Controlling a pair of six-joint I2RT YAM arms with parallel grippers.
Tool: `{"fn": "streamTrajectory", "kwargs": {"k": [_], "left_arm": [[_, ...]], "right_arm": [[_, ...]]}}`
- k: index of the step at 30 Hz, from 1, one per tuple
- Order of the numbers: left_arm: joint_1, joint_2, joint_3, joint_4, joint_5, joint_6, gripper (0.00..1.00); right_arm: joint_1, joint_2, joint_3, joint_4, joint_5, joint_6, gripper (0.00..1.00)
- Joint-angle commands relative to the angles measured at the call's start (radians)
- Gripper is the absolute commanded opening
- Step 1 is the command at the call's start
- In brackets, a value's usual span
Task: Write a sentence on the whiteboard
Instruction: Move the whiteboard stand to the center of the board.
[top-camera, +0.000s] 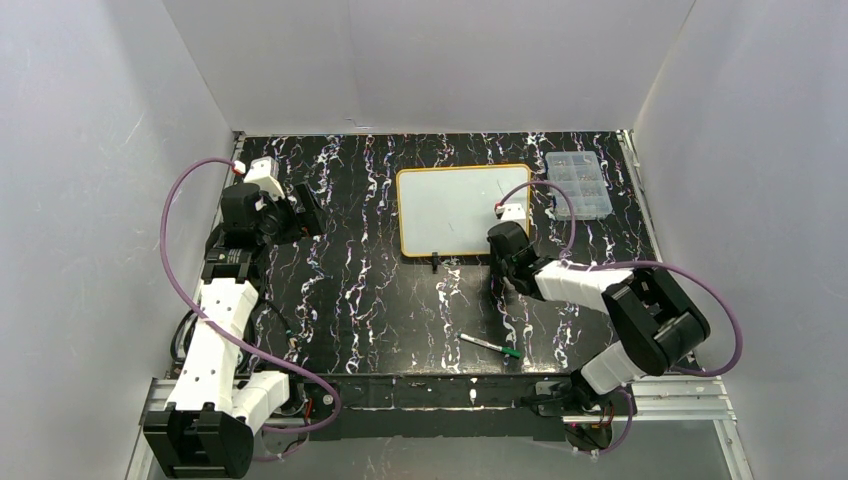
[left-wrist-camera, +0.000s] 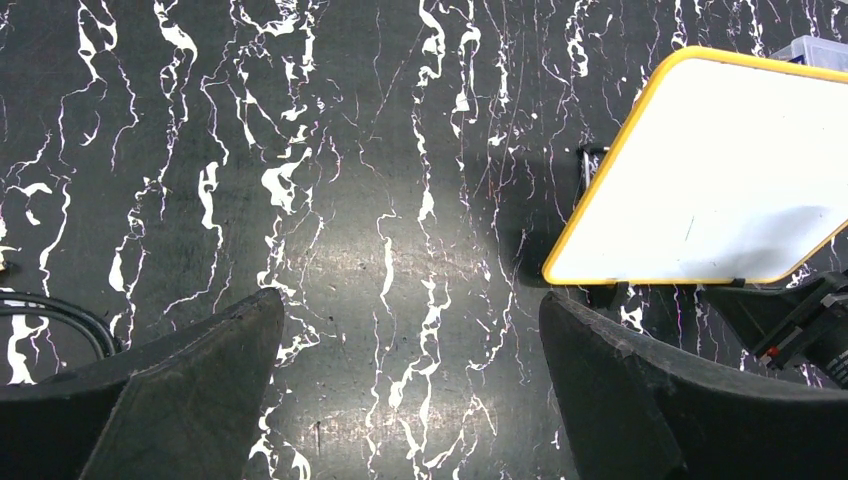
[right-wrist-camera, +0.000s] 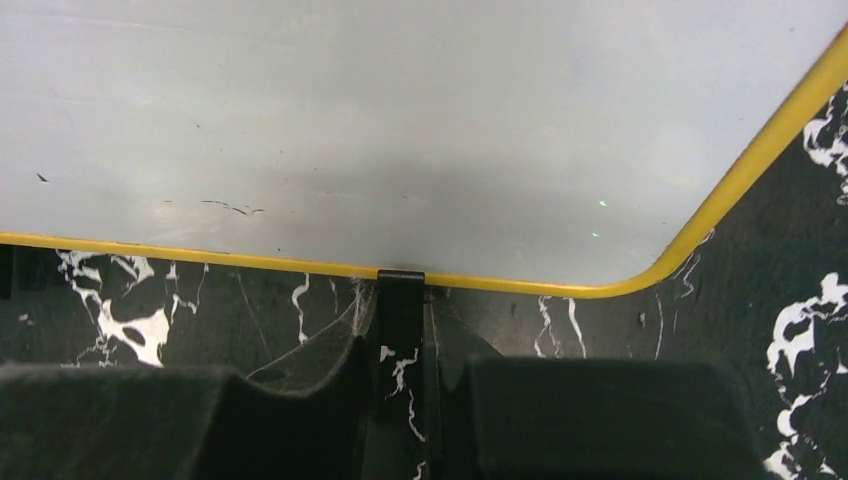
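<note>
The whiteboard (top-camera: 450, 210) lies flat at the back middle of the table, white with a yellow rounded frame; it also shows in the left wrist view (left-wrist-camera: 720, 170) and the right wrist view (right-wrist-camera: 400, 120). My right gripper (top-camera: 507, 258) (right-wrist-camera: 405, 380) sits at the board's near right edge, its jaws drawn narrow around a black clip foot (right-wrist-camera: 400, 290). The other foot (top-camera: 435, 263) sticks out free. My left gripper (top-camera: 305, 210) (left-wrist-camera: 415, 380) hangs wide open over bare table left of the board, holding nothing.
A pen with a green cap (top-camera: 490, 345) lies on the table near the front, right of centre. A clear compartmented plastic box (top-camera: 578, 185) stands at the back right beside the board. White walls enclose the black marbled table (top-camera: 350, 290).
</note>
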Motion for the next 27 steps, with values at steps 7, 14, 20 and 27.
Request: {"fn": "streamTrajectory", "kwargs": {"k": [7, 14, 20, 27], "left_arm": [[0.004, -0.044, -0.008, -0.010, -0.012, 0.007, 0.98], [0.004, -0.052, -0.016, -0.010, -0.013, 0.007, 0.98], [0.003, -0.063, -0.027, -0.011, -0.007, 0.004, 0.98], [0.004, -0.065, -0.030, -0.012, -0.008, 0.001, 0.98]], "right_arm": [[0.120, -0.070, -0.066, -0.005, 0.010, 0.096, 0.01], [0.229, -0.081, -0.084, -0.011, 0.055, 0.165, 0.01], [0.289, -0.096, -0.089, -0.032, 0.068, 0.201, 0.01], [0.307, -0.093, -0.114, -0.061, 0.061, 0.242, 0.05]]}}
